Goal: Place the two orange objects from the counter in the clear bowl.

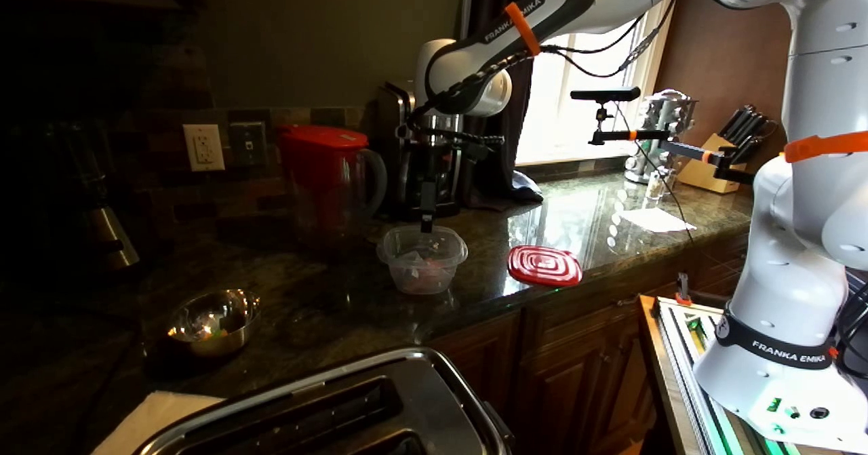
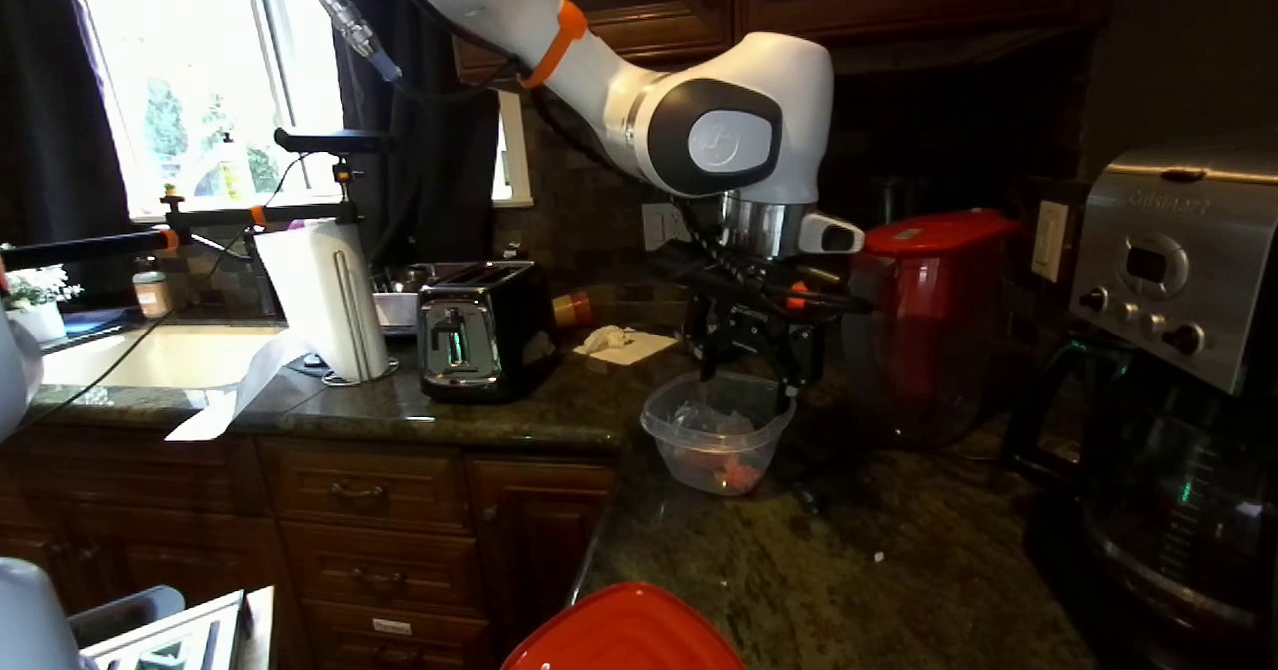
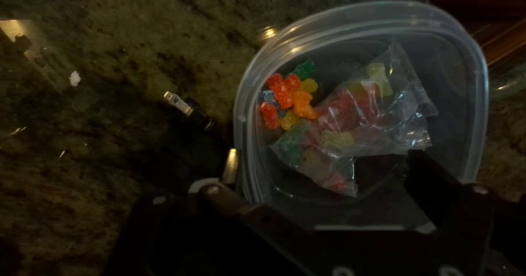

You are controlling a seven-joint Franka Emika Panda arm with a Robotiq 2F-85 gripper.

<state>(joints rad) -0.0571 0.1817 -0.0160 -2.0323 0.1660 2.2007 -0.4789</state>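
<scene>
Spread wide and gripping nothing that shows, the claw (image 3: 323, 154) in the wrist view straddles the rim of the clear bowl (image 3: 382, 15): one finger (image 3: 431, 181) is over the inside, its mate seemingly just outside. Whether either touches, I cannot tell. An orange sweet (image 3: 303, 105) lies in the clear bowl beside red sweets (image 3: 283, 93), next to a bag (image 3: 349, 119) of more. I'd judge the placing nearly or wholly done, though which two pieces the task means I can't make out. Each should be light, soft and a touch tacky; a gentle pinch across the middle would do, since a hard one might squash it.

In an exterior view, the clear bowl stands on the worktop (image 1: 305, 312) near a red pitcher (image 1: 322, 170), with a red lid (image 1: 544, 265) beside it.

In an exterior view, orange-red shapes (image 2: 737, 475) show low through the clear bowl's wall. Thin plastic like this probably tips or slides easily, so if it must be moved, take it by the rim; otherwise rise straight up before going sideways.
</scene>
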